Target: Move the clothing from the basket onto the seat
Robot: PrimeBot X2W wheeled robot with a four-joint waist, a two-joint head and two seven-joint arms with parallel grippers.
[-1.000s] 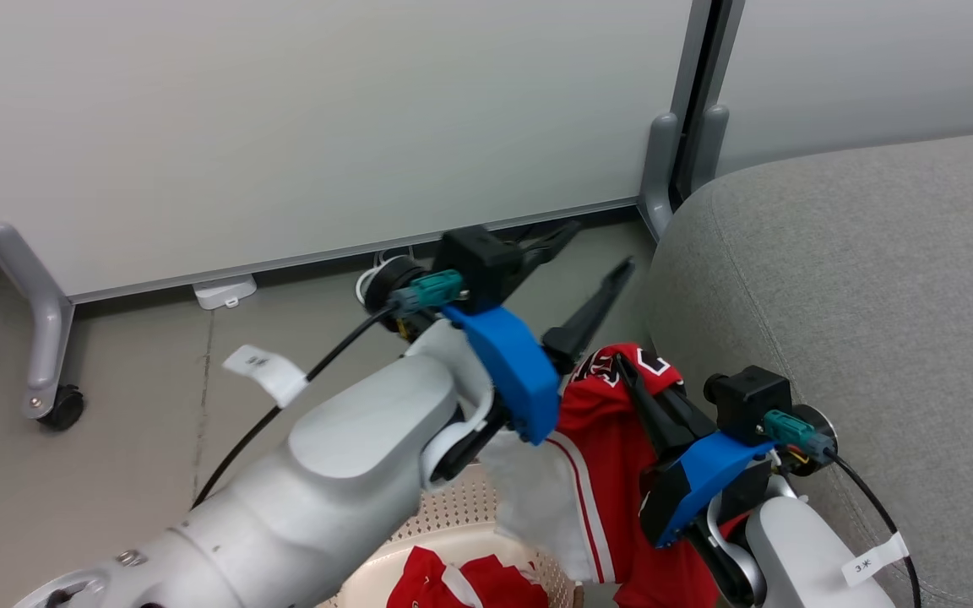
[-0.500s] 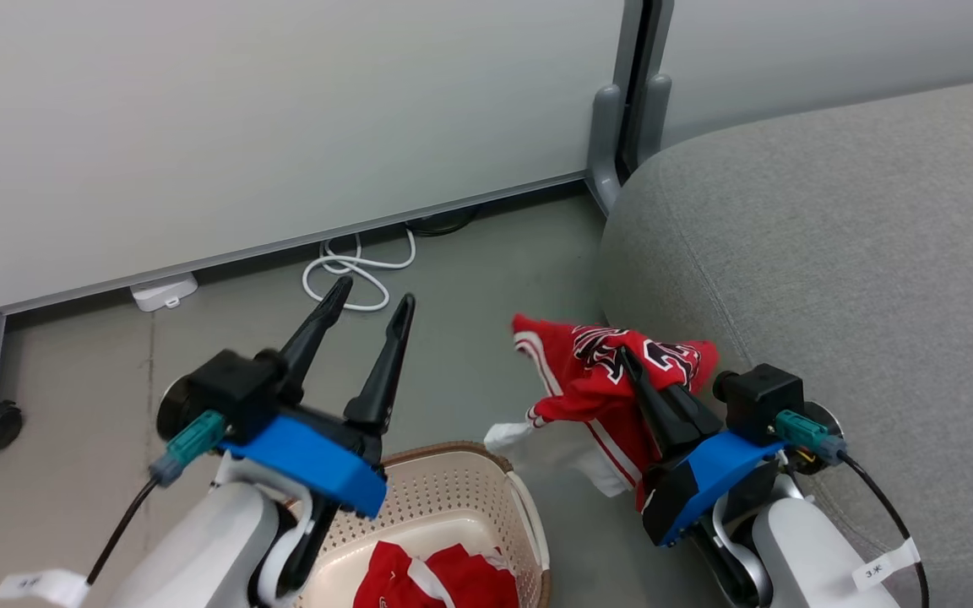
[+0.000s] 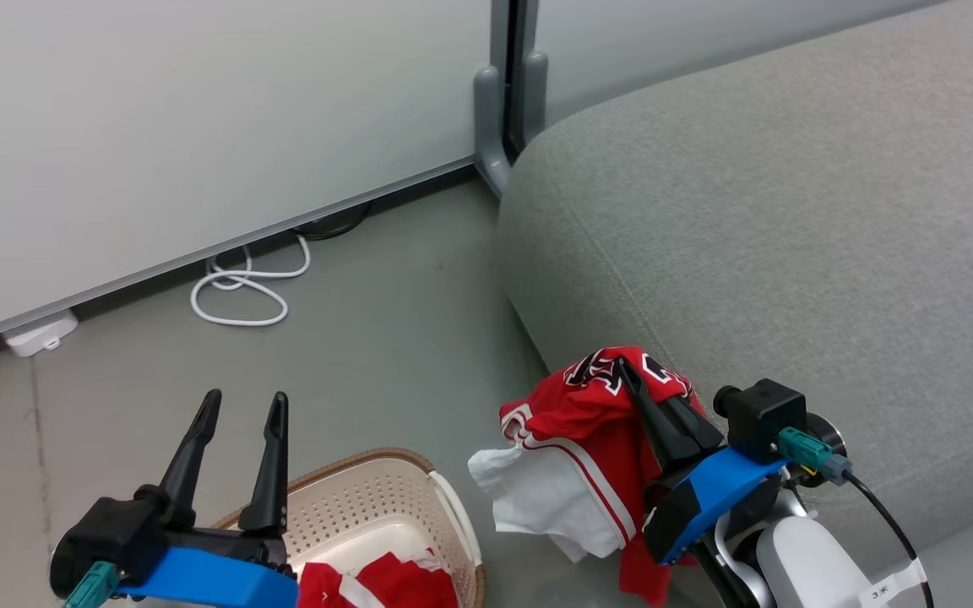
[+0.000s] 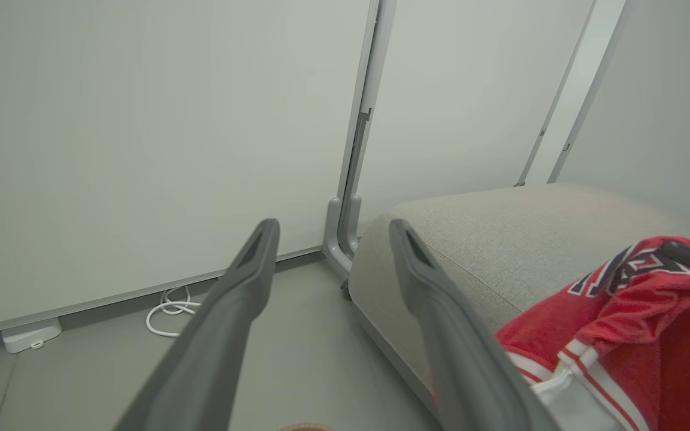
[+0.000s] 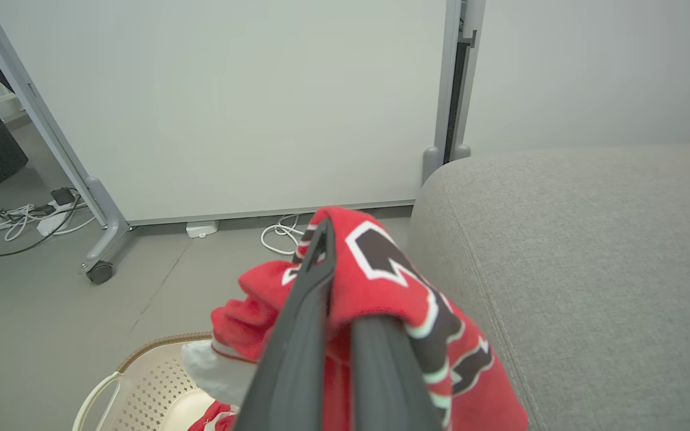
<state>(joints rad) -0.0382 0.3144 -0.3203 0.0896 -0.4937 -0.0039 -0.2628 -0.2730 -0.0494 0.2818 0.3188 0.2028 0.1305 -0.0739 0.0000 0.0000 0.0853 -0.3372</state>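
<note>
Left end effector (image 3: 247, 394) pulled back to lower left, released, empty. My right end effector (image 3: 626, 371) clenched on clothing (image 3: 575, 422), lower centre-right, just beside seat (image 3: 790, 253), not yet on it. More red in basket (image 3: 385, 507).

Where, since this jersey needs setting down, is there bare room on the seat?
The seat top is bare from the partition post to the picture's right edge. Crowded: its near front edge, where the right gripper holds the clothing, and the basket on the floor alongside.
</note>
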